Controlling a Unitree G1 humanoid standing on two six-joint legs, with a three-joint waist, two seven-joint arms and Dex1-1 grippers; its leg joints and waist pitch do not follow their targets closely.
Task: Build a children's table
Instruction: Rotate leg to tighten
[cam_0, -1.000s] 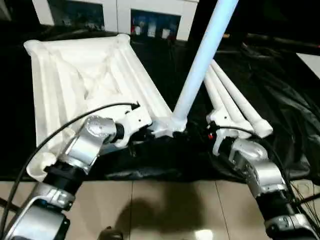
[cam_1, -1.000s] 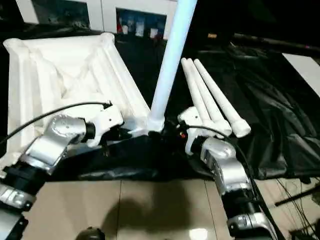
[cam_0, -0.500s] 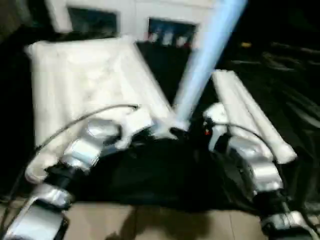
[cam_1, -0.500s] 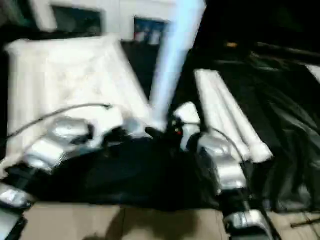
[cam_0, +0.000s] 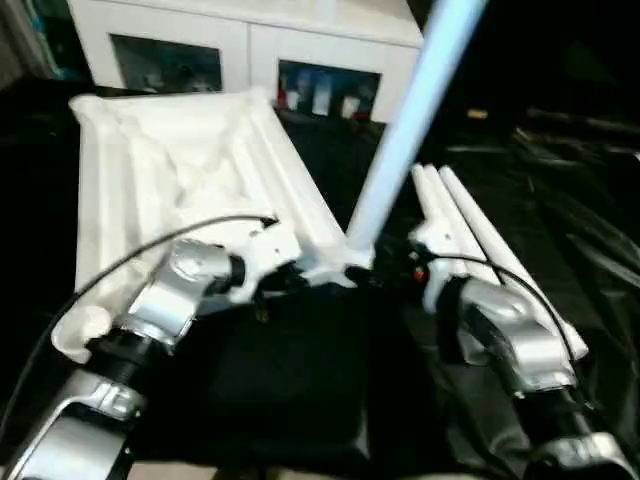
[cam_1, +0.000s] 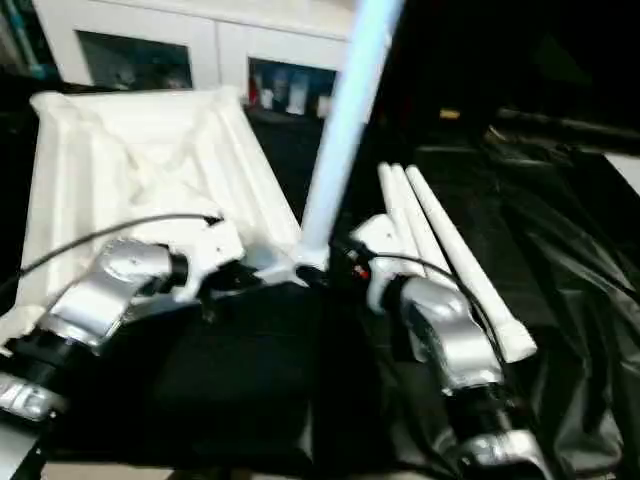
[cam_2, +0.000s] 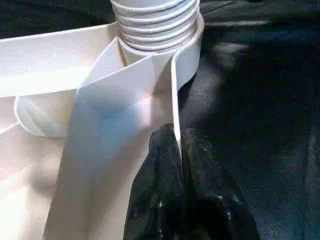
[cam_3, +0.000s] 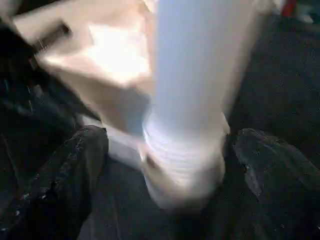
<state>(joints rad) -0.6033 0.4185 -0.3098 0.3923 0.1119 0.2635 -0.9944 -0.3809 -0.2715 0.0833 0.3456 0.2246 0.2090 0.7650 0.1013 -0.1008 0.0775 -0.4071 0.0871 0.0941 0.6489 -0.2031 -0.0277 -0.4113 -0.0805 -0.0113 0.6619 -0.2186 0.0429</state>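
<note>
Straddling the upright leg (cam_3: 187, 100), right claw (cam_3: 165, 165) (fingers apart).

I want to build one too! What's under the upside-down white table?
The tabletop lies ribs-up on the black cloth of the work table. Whatever sits directly beneath it is hidden. One leg stands in its corner socket.

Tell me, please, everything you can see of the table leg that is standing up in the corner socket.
The standing leg is a long, smooth white tube, seemingly plastic, with a ribbed, ringed base. It rises, leaning slightly, from the near corner socket of the upturned table top, which lies ribbed side up on black cloth. The right hand has a black finger on each side of its base; the left hand pinches the table top's rim beside the socket. Three more legs lie alongside.
</note>
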